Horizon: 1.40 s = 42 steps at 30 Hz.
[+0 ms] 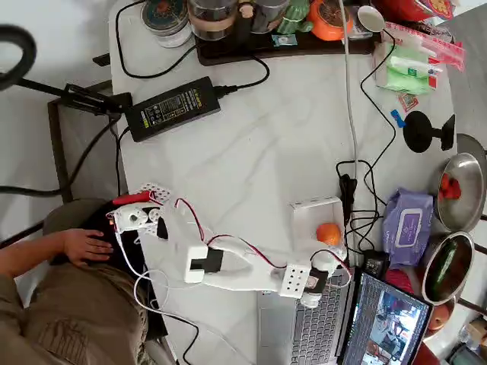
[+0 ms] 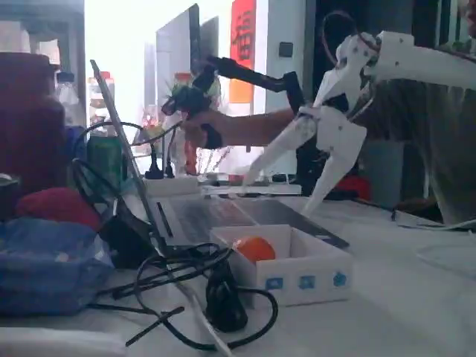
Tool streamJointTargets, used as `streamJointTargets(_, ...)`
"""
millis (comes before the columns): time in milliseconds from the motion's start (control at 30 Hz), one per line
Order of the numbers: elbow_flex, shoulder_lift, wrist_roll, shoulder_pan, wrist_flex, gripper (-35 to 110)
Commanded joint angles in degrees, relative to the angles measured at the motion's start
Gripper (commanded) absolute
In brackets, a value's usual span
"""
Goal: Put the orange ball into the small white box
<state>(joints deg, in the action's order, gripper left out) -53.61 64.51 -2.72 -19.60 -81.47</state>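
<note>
Small smooth orange ball (image 2: pixel 253 248) rests inside the shallow white box (image 2: pixel 305 279); fixed view shows the white gripper (image 2: pixel 279 186) spread wide above it, fingers hidden overhead

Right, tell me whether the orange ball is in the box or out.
In. The orange ball sits inside the small white box, below its rim; the open gripper is above.

In the fixed view the near wall of the small white box (image 2: pixel 297 279) hides the lower half of the orange ball (image 2: pixel 254 248). Overhead, the white arm covers the box's near end (image 1: pixel 316 209), and the tool (image 1: pixel 329 261) is too foreshortened to read (jaw gap unclear). The laptop (image 1: pixel 358 323) is cut off by the bottom edge.
</note>
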Motion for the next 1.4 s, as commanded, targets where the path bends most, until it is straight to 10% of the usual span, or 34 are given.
streamJointTargets(0, 0.6, 7.7, -0.4, -0.7, -0.6, 34)
streamJointTargets(1367, 0.4, 46.5, -0.3, 6.0, -25.2, 34)
